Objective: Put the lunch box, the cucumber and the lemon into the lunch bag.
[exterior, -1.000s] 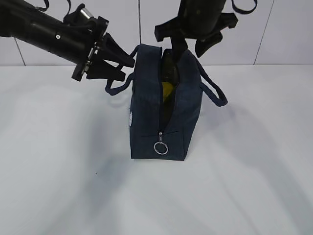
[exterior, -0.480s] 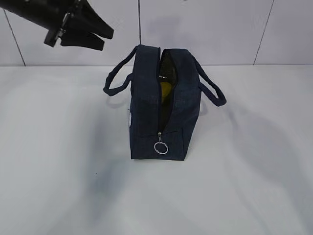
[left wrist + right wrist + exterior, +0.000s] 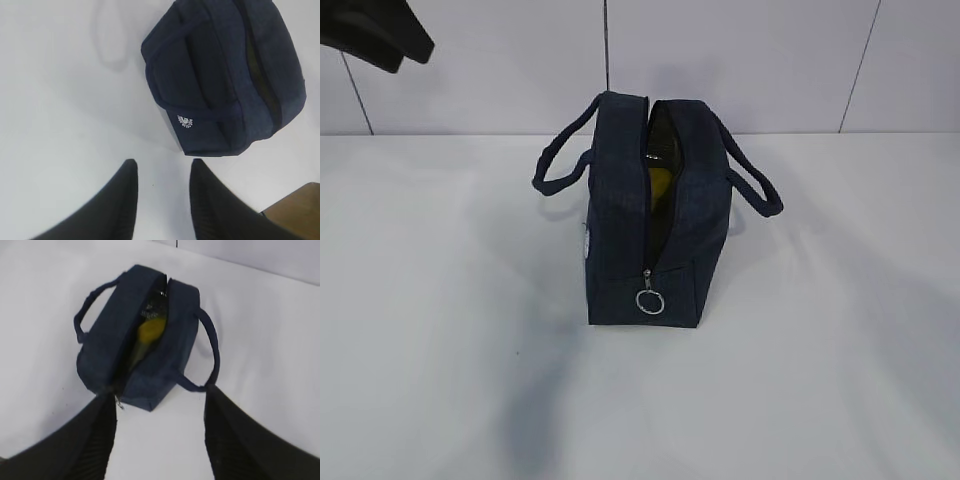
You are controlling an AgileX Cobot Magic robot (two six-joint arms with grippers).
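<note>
The dark navy lunch bag [image 3: 620,240] stands upright on the white table with its top zipper open and its silver ring pull [image 3: 649,301] hanging at the near end. Inside the opening I see the yellow lemon [image 3: 660,181] and, above it, the dark green cucumber [image 3: 661,140]. The lunch box is hidden. From above, the right wrist view shows the bag [image 3: 112,347], lemon [image 3: 151,330] and cucumber [image 3: 152,307]. My right gripper [image 3: 159,392] is open and empty, high above the bag. My left gripper [image 3: 162,167] is open and empty, left of the bag [image 3: 220,85]. It only shows at the exterior view's top left corner [image 3: 405,45].
The bag's two loop handles [image 3: 555,165] hang out to either side. A white tiled wall [image 3: 770,60] stands behind the table. A brown wooden surface [image 3: 297,210] shows beyond the table's edge in the left wrist view.
The right gripper rose from over the bag's opening and left the exterior view. The left gripper drew back up and left, away from the bag. The bag stayed put.
</note>
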